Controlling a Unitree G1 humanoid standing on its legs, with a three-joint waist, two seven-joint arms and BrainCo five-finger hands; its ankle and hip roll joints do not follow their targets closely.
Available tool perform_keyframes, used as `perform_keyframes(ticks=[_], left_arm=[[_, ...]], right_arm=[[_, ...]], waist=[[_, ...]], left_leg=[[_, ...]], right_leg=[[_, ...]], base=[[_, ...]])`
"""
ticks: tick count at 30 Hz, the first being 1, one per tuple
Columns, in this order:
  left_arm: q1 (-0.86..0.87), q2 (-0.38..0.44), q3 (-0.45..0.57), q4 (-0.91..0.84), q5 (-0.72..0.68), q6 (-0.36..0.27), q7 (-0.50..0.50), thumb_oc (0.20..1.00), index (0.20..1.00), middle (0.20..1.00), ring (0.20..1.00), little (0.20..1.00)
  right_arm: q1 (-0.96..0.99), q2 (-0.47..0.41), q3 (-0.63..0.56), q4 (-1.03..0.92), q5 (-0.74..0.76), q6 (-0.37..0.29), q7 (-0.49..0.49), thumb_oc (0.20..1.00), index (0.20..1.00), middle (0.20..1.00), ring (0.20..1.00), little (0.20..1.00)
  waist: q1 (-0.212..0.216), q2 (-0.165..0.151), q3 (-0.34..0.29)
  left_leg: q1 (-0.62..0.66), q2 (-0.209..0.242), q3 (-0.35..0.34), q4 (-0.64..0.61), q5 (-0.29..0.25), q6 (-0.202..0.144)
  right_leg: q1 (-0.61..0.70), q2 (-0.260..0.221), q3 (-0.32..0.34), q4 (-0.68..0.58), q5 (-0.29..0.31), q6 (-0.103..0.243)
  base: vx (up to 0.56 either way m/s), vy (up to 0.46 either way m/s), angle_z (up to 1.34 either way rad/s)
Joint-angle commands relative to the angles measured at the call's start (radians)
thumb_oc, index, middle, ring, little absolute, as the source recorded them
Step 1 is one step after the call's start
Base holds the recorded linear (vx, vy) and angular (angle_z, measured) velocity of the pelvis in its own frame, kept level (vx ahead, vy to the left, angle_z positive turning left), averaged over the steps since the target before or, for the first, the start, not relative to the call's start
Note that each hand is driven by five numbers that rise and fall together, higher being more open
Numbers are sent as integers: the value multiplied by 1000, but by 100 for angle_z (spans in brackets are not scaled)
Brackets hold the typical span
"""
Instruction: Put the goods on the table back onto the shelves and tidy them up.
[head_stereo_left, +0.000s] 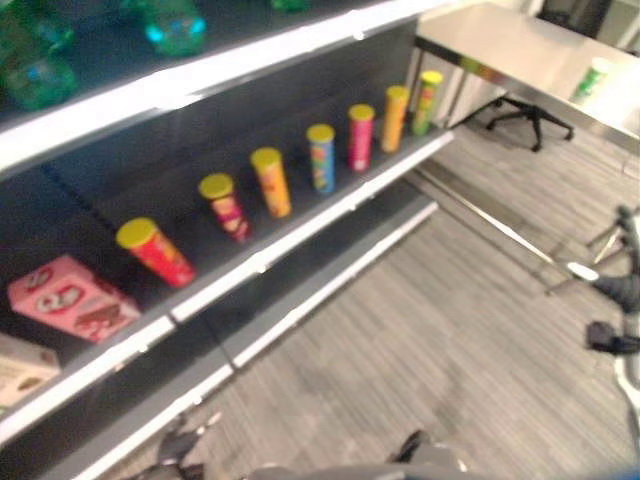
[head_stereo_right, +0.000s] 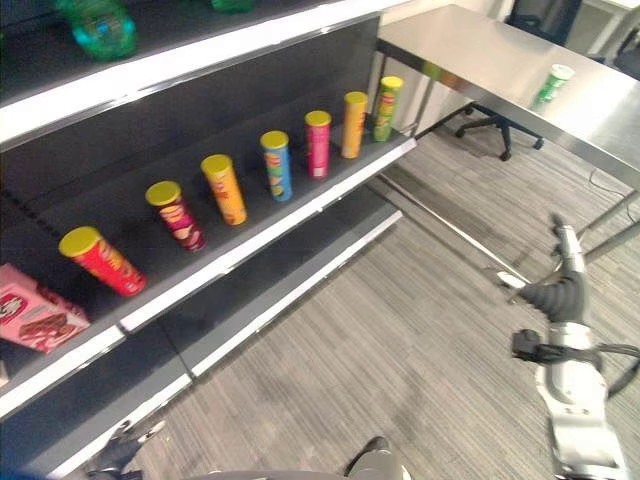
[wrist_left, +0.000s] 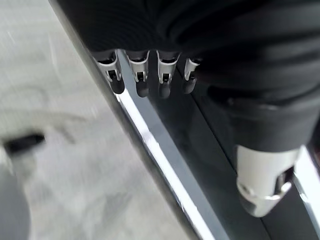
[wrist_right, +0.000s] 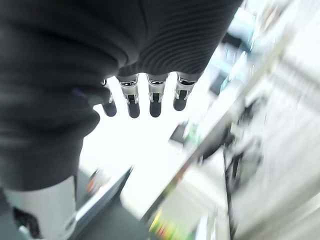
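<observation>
Several chip cans stand in a row on the middle shelf (head_stereo_left: 300, 235), from a red one (head_stereo_left: 157, 250) at the left to a green one (head_stereo_left: 427, 102) at the far end. One more green can (head_stereo_right: 552, 84) stands on the steel table (head_stereo_right: 470, 50) at the back right. My right hand (head_stereo_right: 558, 295) is raised at the right, over the floor and short of the table. In its wrist view the fingers (wrist_right: 150, 95) are straight and hold nothing. My left hand (head_stereo_left: 180, 445) hangs by the bottom shelf edge, its fingers (wrist_left: 138, 70) relaxed and empty.
A pink box (head_stereo_left: 70, 298) and a beige box (head_stereo_left: 20, 365) lie at the left end of the middle shelf. Green bottles (head_stereo_left: 170, 25) stand on the top shelf. An office chair (head_stereo_left: 525, 115) is under the table. Grey carpet (head_stereo_left: 430, 330) spreads between shelf and table.
</observation>
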Motion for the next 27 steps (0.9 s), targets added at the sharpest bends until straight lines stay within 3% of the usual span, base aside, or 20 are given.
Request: perform_keyframes(ticks=[1,2,4,5,6,8,10,16,22,25,27], left_arm=[[-59,77,8,-14,-4,-18,14,1000,1000,1000,1000,1000],[-51,60,15,-13,-17,-20,16,1000,1000,1000,1000,1000],[-44,45,22,-7,-37,-17,17,1000,1000,1000,1000,1000],[-55,32,9,6,-43,-17,25,1000,1000,1000,1000,1000],[-62,26,7,7,-53,-15,30,1000,1000,1000,1000,1000],[-69,19,8,21,-64,-12,36,1000,1000,1000,1000,1000],[-64,13,-5,40,-54,-3,36,1000,1000,1000,1000,1000],[-55,-6,-33,97,-37,6,35,1000,1000,1000,1000,1000],[-73,-18,-23,152,-15,8,50,1000,1000,1000,1000,1000],[-56,-11,-12,154,0,3,61,1000,1000,1000,1000,1000],[-64,0,-13,162,13,-1,70,1000,1000,1000,1000,1000]], right_arm=[[-166,44,-17,-20,32,-47,-27,1000,1000,1000,1000,1000],[-183,21,-6,-13,34,-43,-20,1000,1000,1000,1000,1000],[-226,-4,32,6,40,-42,-18,1000,1000,1000,1000,1000],[-264,-6,76,31,51,-40,-9,1000,1000,1000,1000,1000],[-286,-10,96,37,56,-38,0,1000,1000,1000,1000,1000],[-304,1,113,48,69,-33,9,1000,1000,1000,1000,1000],[-317,2,141,79,76,-25,25,1000,1000,1000,1000,1000],[-394,2,214,130,85,-23,25,1000,1000,1000,1000,1000],[-446,-7,248,114,56,-10,28,1000,1000,1000,1000,1000],[-472,3,267,100,31,-2,30,1000,1000,1000,1000,1000],[-490,15,279,119,36,-4,27,1000,1000,1000,1000,1000]], waist=[[26,-49,130],[11,-43,126],[13,-41,123],[26,-55,125],[37,-69,127],[48,-87,130],[98,-103,141],[188,-74,161],[259,-36,159],[304,-31,134],[331,-60,125]], left_leg=[[20,24,-32,-47,2,-44],[30,39,-22,22,58,-44],[25,46,-60,125,66,-42],[-10,-19,-168,186,31,-19],[-54,-70,-218,200,-22,8],[-85,-88,-224,200,-55,33],[-187,-168,-301,105,-112,58],[-304,-238,-346,-107,9,39],[-368,-224,-299,-160,88,19],[-341,-235,-305,-158,108,55],[-336,-258,-305,-144,91,85]], right_leg=[[53,-22,151,-235,176,196],[49,29,168,-255,163,158],[46,77,223,-273,137,125],[53,116,285,-286,106,99],[64,130,319,-291,92,91],[78,148,357,-295,84,91],[128,169,427,-296,49,92],[218,225,499,-296,-8,96],[317,267,537,-277,-90,89],[370,270,560,-257,-140,85],[393,245,556,-211,-170,103]], base=[[92,-275,-91],[67,-236,-130],[104,-277,-227],[184,-313,-227],[208,-318,-150],[232,-178,-169],[335,-96,-137],[298,-2,-104],[343,44,-54],[433,103,-15],[383,82,-45]])
